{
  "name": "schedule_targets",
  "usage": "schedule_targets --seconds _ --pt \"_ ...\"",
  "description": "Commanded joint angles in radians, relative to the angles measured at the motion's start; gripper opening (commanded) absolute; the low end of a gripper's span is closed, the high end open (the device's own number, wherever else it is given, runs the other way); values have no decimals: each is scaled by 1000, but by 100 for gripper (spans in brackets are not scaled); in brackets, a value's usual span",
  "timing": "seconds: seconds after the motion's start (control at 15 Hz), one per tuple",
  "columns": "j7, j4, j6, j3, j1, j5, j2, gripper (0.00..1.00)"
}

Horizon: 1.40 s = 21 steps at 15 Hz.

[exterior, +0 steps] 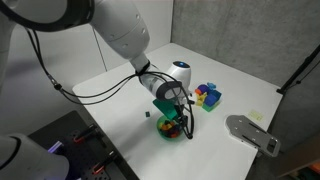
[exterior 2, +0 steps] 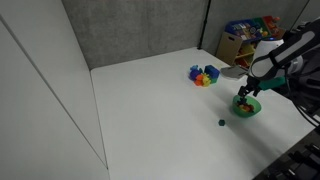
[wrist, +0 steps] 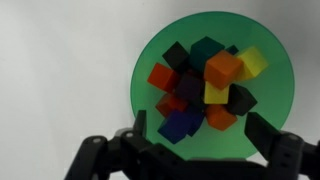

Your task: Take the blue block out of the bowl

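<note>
Jaws are hanging open, empty, over the bowl (wrist: 150, 55); I am judging the blue block (wrist: 180, 126) light, rigid: pinch flat sides.

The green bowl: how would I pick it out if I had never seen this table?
On the white table, follow the robot arm down to its gripper; the green bowl sits just beneath it. It is round and heaped with coloured blocks, whereas the nearby pile of blocks lies loose on the table.

Green bowl (wrist: 155, 50) looking like smooth, matt plastic, coloured blocks (wrist: 205, 90) showing a dull finish, white table (wrist: 60, 60) appearing smooth, matt
</note>
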<state>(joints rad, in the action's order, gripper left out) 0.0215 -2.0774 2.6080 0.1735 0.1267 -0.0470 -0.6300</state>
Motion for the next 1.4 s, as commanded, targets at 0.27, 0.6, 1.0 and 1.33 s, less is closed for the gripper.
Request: schedule_targets --seconds 0.27,0.6,1.0,1.33 --pt "7 9 8 -69 75 104 -43 100" --pt "4 31 10 -78 94 133 -83 100" --pt "2 71 16 -67 118 134 -120 100" --pt "2 99 51 -52 115 116 -139 100"
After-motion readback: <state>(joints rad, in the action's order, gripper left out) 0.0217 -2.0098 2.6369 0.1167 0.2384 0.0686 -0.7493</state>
